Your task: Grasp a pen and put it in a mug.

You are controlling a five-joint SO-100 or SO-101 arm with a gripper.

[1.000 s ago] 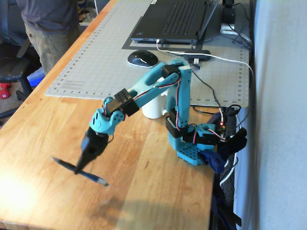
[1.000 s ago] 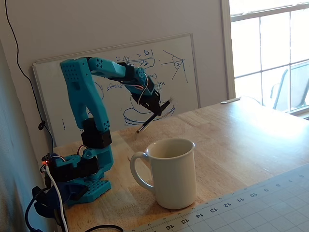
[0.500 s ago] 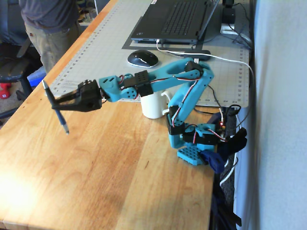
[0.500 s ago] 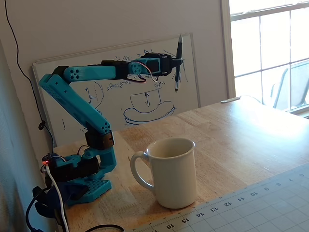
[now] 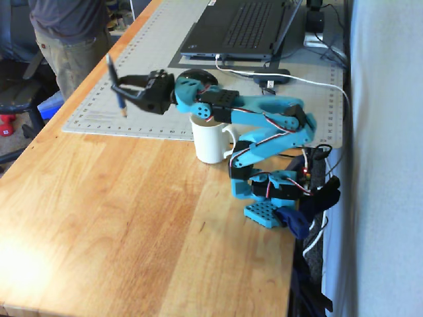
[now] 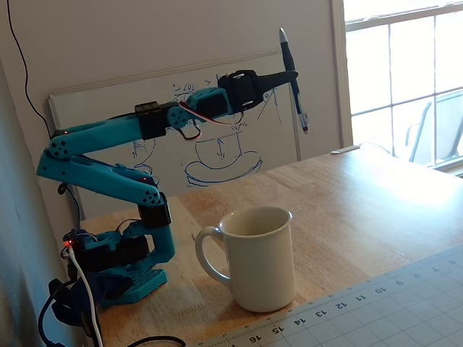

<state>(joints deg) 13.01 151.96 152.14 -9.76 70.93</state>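
My gripper (image 5: 119, 85) is shut on a dark pen (image 5: 115, 86) and holds it nearly upright, high above the table. In the other fixed view the gripper (image 6: 288, 75) holds the pen (image 6: 292, 76) above and beyond the mug. The white mug (image 5: 211, 140) stands upright on the wooden table beside the arm's base, handle toward the base. It also shows in the other fixed view (image 6: 260, 260), and its inside looks empty. The pen is to the left of the mug in a fixed view, well clear of its rim.
A grey cutting mat (image 5: 158, 59) lies behind the mug with a laptop (image 5: 244, 30) on it. A white cable (image 5: 310, 82) runs by the arm. A person (image 5: 66, 39) stands at the table's far left. A whiteboard (image 6: 217, 155) leans on the wall.
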